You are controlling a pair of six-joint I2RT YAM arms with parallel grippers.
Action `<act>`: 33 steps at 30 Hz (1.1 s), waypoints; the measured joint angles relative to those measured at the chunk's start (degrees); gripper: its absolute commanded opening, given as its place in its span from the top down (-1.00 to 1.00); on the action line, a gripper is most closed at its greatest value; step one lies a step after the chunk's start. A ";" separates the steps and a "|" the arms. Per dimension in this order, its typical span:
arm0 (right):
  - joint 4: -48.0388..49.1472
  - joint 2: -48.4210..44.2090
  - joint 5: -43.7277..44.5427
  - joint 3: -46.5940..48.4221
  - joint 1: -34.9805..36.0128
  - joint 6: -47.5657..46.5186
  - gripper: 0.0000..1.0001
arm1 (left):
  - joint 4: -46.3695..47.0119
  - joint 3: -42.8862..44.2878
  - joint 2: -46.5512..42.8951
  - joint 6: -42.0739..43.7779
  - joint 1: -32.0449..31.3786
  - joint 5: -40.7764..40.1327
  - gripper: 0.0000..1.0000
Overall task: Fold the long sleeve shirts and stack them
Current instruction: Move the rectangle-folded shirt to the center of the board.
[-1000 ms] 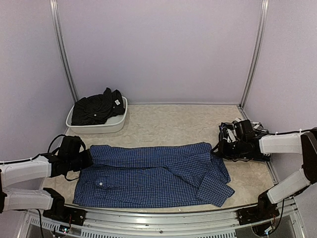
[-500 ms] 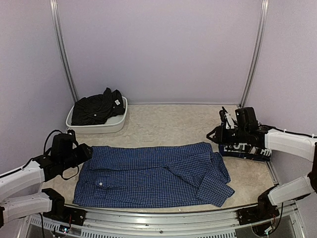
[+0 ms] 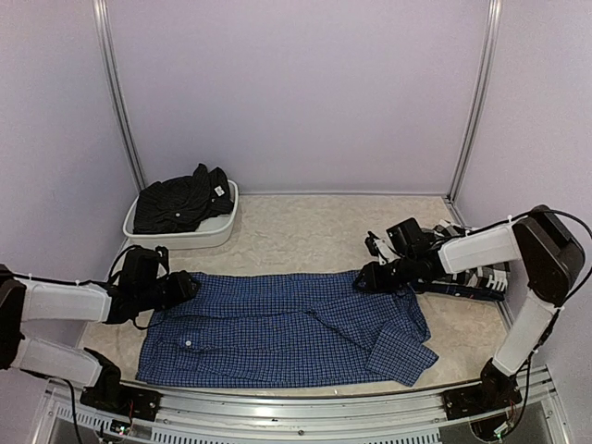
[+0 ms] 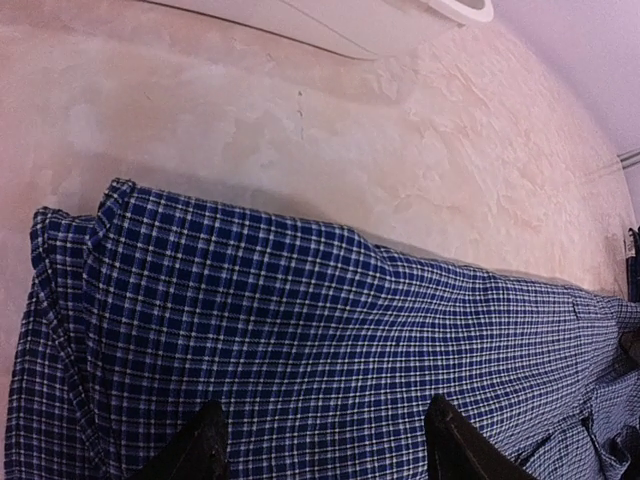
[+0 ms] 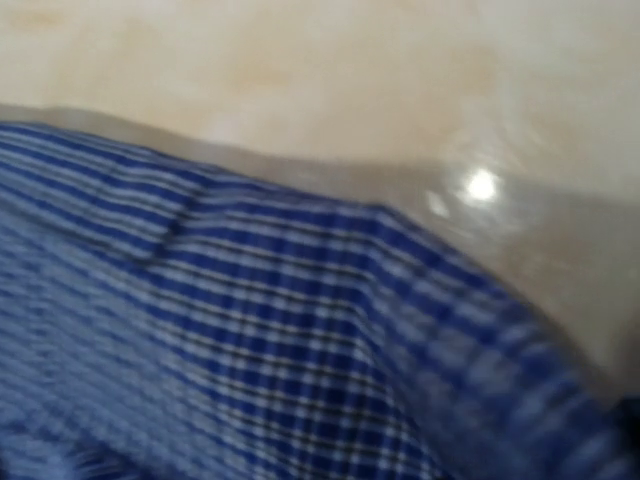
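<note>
Beige table | overhead alone: black shirt in tub | wrist: left hand released over blue shirt | right hand unclear

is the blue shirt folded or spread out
Mostly spread out: the blue shirt lies flat and wide across the table, with only its far edge turned over onto the body.

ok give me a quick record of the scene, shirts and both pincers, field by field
blue check shirt: laid out across the near part of the table
black shirt: bunched in the white tub, far left
left pincer: open, over the blue shirt's far left edge, holding nothing
right pincer: at the blue shirt's far right edge; open or shut unclear
</note>
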 measured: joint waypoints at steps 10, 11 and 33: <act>0.61 5.57 4.11 3.45 -0.13 -1.07 0.15 | 6.67 0.81 10.56 -0.13 0.04 0.83 -0.31; 0.59 6.23 4.44 4.20 -0.22 -1.44 0.14 | 6.95 1.31 11.28 -0.11 0.15 0.81 -0.31; -5.18 9.44 6.73 19.32 -5.97 -12.20 -0.41 | 6.62 17.57 21.46 3.30 5.31 2.71 -0.90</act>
